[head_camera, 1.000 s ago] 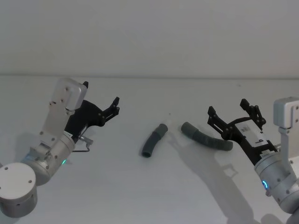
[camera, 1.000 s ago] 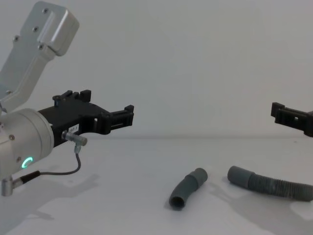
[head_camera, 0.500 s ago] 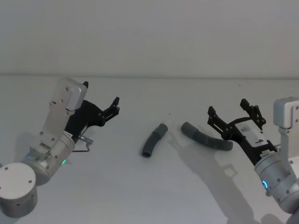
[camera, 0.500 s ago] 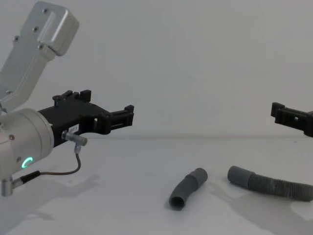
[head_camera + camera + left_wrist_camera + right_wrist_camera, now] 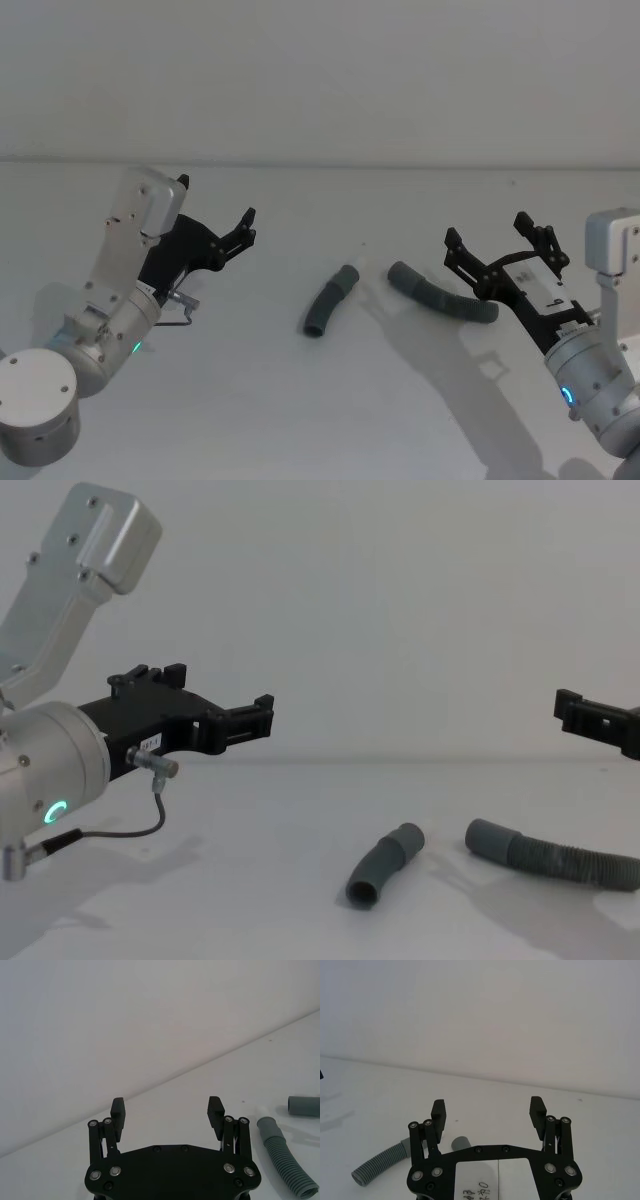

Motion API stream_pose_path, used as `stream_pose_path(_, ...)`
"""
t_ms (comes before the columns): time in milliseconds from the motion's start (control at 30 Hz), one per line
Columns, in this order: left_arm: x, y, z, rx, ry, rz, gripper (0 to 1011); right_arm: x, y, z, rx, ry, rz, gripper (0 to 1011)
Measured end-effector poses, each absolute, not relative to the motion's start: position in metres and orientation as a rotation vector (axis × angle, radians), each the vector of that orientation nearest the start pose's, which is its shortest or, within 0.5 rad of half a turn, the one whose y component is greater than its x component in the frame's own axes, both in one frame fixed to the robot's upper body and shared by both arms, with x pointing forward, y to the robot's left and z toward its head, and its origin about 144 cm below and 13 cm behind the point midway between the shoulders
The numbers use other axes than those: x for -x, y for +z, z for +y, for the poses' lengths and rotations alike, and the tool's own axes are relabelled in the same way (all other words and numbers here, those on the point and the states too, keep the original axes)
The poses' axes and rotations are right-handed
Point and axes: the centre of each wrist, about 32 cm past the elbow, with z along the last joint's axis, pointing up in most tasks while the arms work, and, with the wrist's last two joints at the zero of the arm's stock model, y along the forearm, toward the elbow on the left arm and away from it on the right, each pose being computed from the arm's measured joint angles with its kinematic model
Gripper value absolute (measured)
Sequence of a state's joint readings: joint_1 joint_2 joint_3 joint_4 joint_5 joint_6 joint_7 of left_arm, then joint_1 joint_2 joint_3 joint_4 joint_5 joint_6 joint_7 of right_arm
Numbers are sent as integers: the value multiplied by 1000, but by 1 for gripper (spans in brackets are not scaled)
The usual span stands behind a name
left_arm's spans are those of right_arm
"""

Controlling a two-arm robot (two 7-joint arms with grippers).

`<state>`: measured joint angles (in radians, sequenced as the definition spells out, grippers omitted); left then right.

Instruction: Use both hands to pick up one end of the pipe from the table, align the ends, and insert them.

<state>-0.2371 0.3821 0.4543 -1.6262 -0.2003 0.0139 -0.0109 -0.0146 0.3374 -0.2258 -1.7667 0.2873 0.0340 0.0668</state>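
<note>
Premises present as a robotics laboratory or test bay. Evidence: a plain, unmarked matte white surface (image 5: 300,420) meets a bare pale wall (image 5: 320,70), an arrangement consistent with a controlled trial station. Two metal robot arms with lit status rings stand at either side, bearing the left end effector (image 5: 166,1107) and the right end effector (image 5: 487,1106), both black skeletal two-finger units.

table (image 5: 260,410) | white, flat | on it: short pipe piece (image 5: 328,301), longer pipe piece (image 5: 442,297) (ends apart)
</note>
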Motion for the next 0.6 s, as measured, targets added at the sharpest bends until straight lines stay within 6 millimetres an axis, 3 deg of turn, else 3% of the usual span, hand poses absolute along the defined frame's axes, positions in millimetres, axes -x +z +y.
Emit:
stream_pose_path(367,-497,1207,194,-69,1111,-248,1001,-446,1189,-238,-21,-1223,-76,1001)
stream_pose_path(600,-503,1210,184,-90,1081,-185,1001,-461,1195,-245,15,-1176,-68,1001)
